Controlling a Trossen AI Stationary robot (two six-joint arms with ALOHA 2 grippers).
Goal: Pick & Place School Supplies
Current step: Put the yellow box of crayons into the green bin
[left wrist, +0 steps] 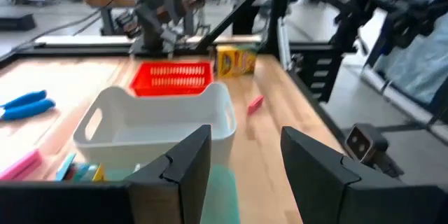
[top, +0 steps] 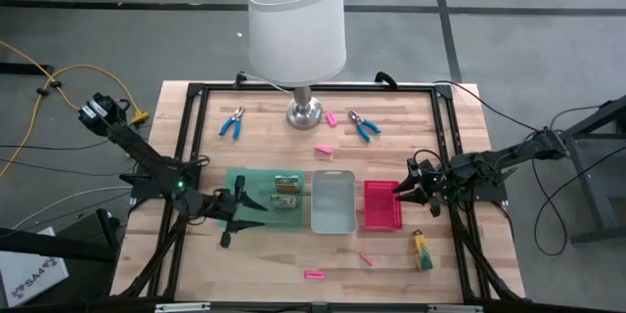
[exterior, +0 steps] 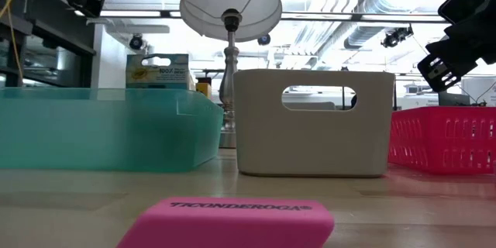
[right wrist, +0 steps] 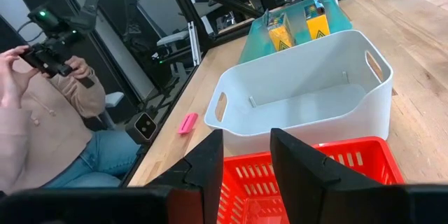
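Two yellow-green packs [top: 285, 192] lie in the green tray [top: 246, 181]; a third pack [top: 422, 249] lies on the table near the right front. Two blue-handled pliers [top: 232, 123] [top: 364, 125] rest flat on the far part of the table. Pink erasers lie loose: two near the lamp base [top: 332, 117] [top: 323, 150] and two near the front edge [top: 313, 275] [top: 365, 258]. My left gripper [top: 256, 205] [left wrist: 245, 171] hovers open over the green tray's near side, holding nothing. My right gripper [top: 401, 194] [right wrist: 245, 164] stands open above the pink basket's right edge, also holding nothing.
The grey-white tray [top: 333, 201] stands between the green tray and the pink basket [top: 382, 205]. A white-shaded lamp [top: 296, 22] stands at the far middle. A black frame [top: 192, 108] borders the table. A seated person [right wrist: 42, 119] shows beyond the table's front edge.
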